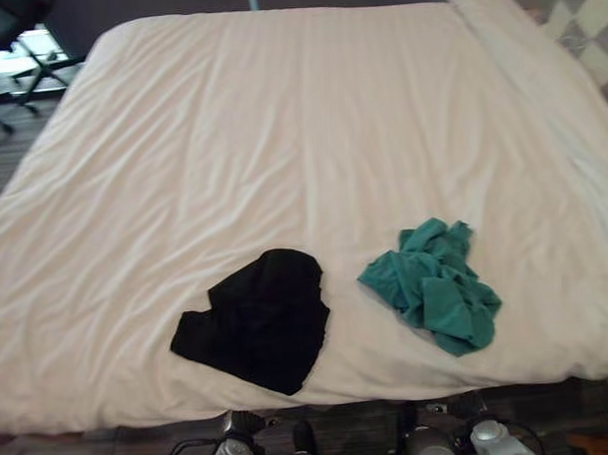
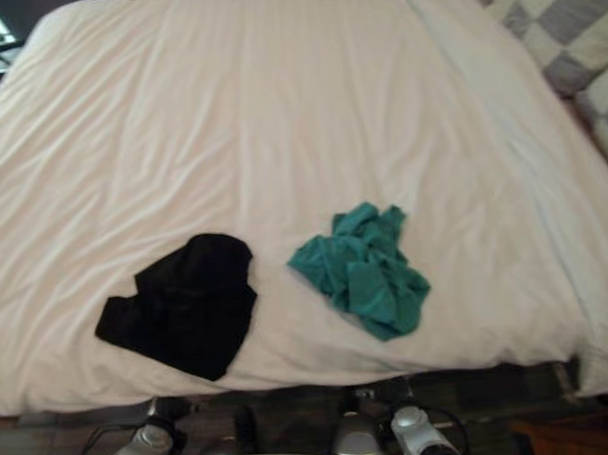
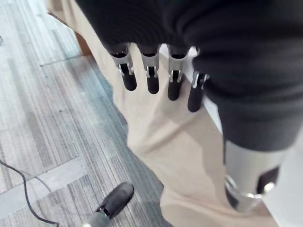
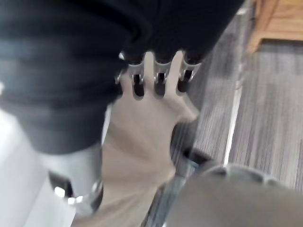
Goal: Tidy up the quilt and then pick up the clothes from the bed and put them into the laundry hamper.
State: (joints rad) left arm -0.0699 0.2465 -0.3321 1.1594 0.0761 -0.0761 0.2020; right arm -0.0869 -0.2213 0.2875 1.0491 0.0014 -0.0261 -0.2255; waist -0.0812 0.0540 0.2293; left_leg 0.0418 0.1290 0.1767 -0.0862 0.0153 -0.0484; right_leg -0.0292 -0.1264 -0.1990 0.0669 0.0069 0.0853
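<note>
Fingers of left hand (image 3: 151, 71) and right hand (image 4: 156, 75) hang straight, empty — quilt (image 1: 281, 138) flat; pinch black garment (image 1: 257, 319) mid-bunch, then green garment (image 1: 434, 283).

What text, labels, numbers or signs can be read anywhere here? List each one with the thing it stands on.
None: no readable text, number or sign in any view.
White quilt: plain, faint stripes, no print.
Black garment: no label visible.
Teal garment: crumpled, no label visible.
Checked pillow: pattern, no lettering.
Left hand and right hand: no markings legible.
</note>
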